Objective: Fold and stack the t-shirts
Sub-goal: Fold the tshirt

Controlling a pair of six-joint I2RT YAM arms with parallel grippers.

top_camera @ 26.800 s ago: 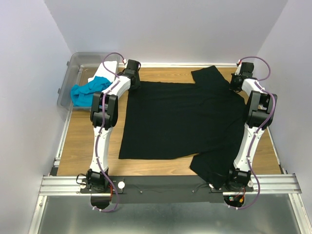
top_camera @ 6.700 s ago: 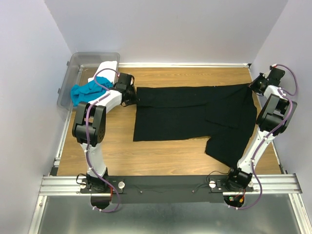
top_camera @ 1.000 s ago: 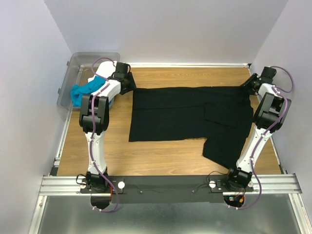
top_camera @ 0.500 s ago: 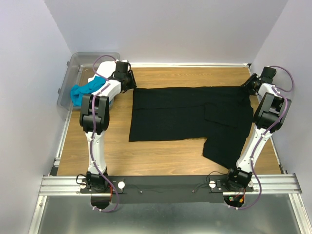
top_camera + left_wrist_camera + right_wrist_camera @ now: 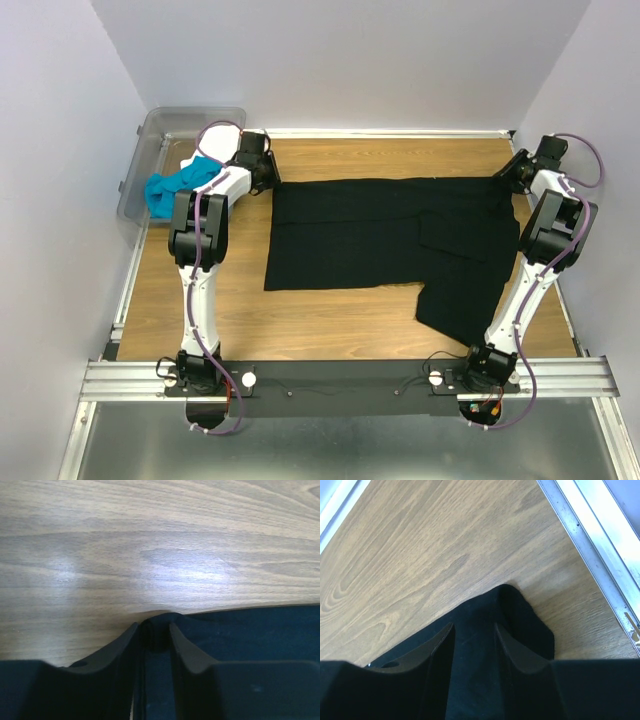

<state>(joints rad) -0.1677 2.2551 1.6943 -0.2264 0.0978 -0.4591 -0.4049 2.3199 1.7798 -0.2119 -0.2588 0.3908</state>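
The large black t-shirt [image 5: 390, 235] lies folded in a wide band across the wooden table, one sleeve part hanging toward the near right. My left gripper [image 5: 270, 177] is at its far left corner. In the left wrist view [image 5: 154, 630] the jaws are narrow, with a bunch of black cloth [image 5: 250, 630] lying between them, not yet pinched. My right gripper [image 5: 506, 177] is at the far right corner. Its jaws [image 5: 474, 630] are narrow over the cloth [image 5: 525, 620]. The turquoise t-shirt [image 5: 175, 184] and the white one [image 5: 190, 161] lie in the bin.
The clear plastic bin [image 5: 150, 140] stands at the far left corner by the wall. An aluminium rail [image 5: 590, 545] runs along the table's right edge, close to my right gripper. Bare wood [image 5: 330, 320] lies in front of the shirt.
The shirt went from spread flat to folded in half. Over the last second the left arm's elbow swung slightly right. The shirt stayed in place during that second.
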